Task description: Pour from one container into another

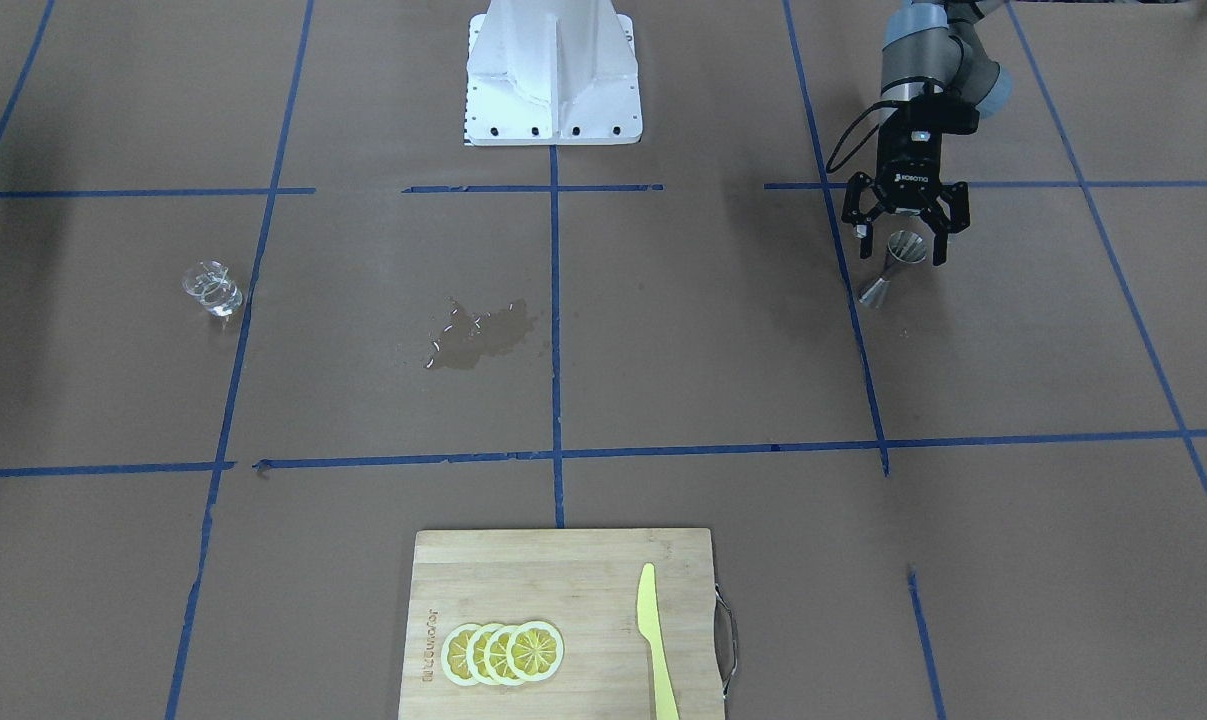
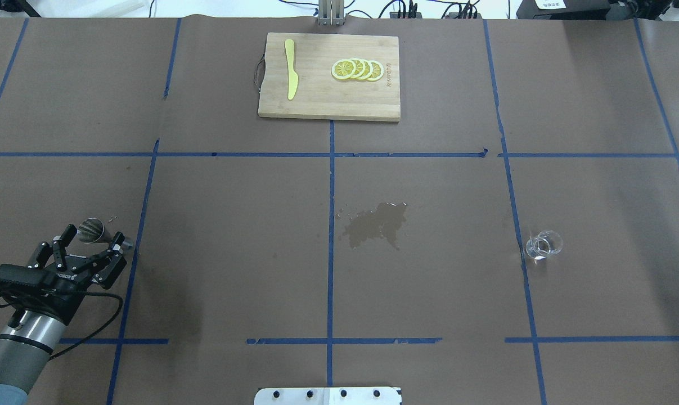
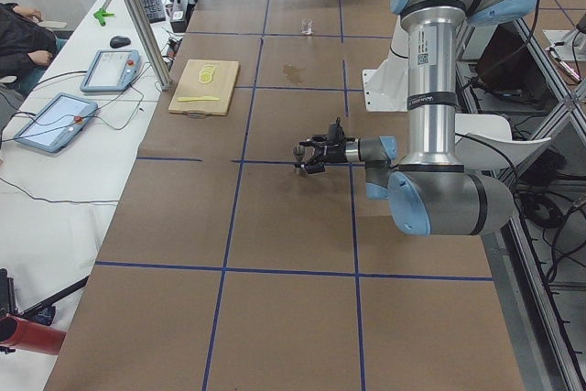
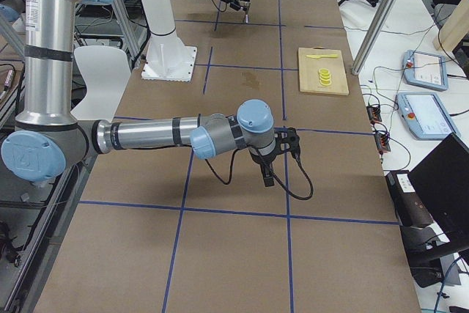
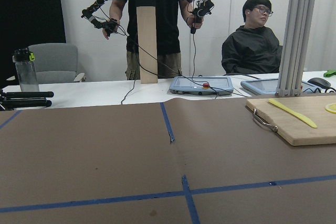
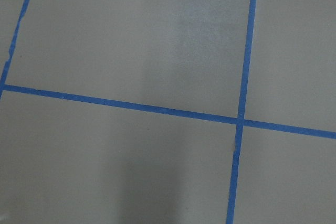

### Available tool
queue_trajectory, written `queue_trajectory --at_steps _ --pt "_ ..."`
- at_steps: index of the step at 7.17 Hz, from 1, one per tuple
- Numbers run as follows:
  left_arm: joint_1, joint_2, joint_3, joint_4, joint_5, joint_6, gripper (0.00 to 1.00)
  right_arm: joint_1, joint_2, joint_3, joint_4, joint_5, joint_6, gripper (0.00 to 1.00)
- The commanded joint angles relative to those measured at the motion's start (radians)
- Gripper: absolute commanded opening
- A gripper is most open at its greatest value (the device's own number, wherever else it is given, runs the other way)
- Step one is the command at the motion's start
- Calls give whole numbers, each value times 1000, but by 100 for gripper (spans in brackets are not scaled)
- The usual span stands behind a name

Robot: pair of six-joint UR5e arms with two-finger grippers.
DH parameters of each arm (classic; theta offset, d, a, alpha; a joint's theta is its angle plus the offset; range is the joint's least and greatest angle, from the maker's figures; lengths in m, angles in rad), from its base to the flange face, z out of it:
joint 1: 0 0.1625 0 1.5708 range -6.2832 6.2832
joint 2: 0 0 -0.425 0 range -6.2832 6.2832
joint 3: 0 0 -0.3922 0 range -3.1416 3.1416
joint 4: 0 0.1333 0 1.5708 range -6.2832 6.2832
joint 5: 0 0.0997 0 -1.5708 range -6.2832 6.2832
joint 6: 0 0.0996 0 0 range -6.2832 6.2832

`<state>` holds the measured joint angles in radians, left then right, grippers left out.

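With our left gripper spread about the jigger and the beaker far across the table, we fear an off-centre squeeze tips the jigger; the right gripper is spread too.

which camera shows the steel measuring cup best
The front-facing view: the steel measuring cup shows nearly whole, its hourglass shape plain. Overhead, the left claw partly covers it. The side views show a speck; the wrist views show none of it.

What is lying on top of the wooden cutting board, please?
A yellow knife and four overlapping lemon slices lie on the cutting board. Each slice partly covers the next, so only one shows whole.
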<state>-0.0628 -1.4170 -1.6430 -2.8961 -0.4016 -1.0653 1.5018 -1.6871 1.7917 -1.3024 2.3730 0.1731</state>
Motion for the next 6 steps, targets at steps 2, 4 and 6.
queue_trajectory --at_steps 2,4,6 --pt "8 -22 31 -11 -2 1 100 0 -2 0 0 -1 -1 100" --pt "9 -39 66 -52 -3 2 100 2 -2 0 0 -2 -3 100" --pt "9 -46 78 -54 -6 5 100 0 -5 0 0 -3 -3 100"
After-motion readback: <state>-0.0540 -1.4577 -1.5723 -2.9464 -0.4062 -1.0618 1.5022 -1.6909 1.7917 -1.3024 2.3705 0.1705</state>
